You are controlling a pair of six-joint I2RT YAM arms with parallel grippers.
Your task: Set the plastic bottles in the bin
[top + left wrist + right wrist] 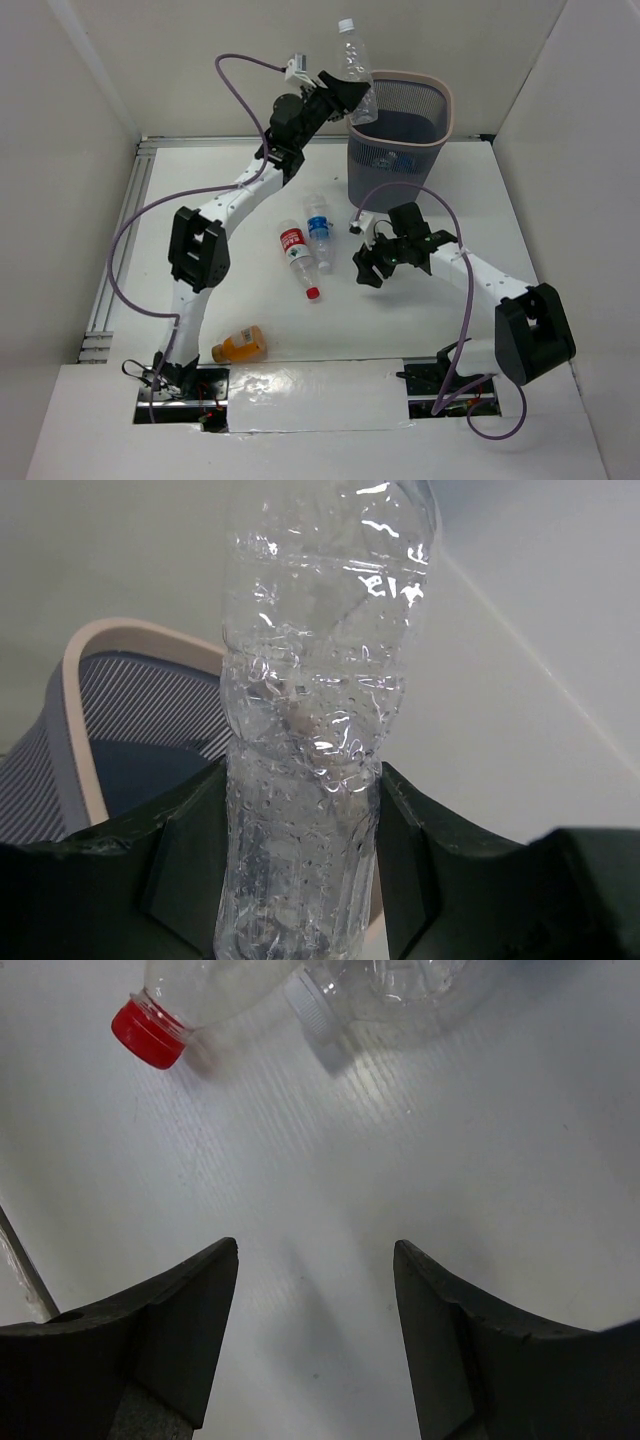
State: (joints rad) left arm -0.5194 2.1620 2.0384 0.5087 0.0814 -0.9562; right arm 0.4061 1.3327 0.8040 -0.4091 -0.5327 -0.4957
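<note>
Left gripper (350, 92): raised over the far side of the table, pinching a clear bottle low on its body; in the wrist view both black fingers (190, 850) press against the bottle's sides.
Held bottle (355, 62): clear, crinkled plastic with no label to be seen, upright with a slight tilt and its pale cap at the top. It hangs at the bin's left rim, above it and not inside.
Bin (446, 110): grey mesh with a pale pinkish rim, standing at the far middle of the table. Its rim (78, 710) shows just behind the held bottle.
Right gripper (364, 268): low over the table, jaws spread wide with nothing between them and only bare table under the gap.
Red-label bottle (297, 256): lying on the table just left of the right gripper, red cap (150, 1035) pointing toward the arm bases.
Blue-label bottle (320, 230): lying beside the red-label one, on its bin side.
Orange bottle (240, 345): stubby, on its side near the left arm's base, well apart from the others.
Table (250, 200): white, walled on three sides.
</note>
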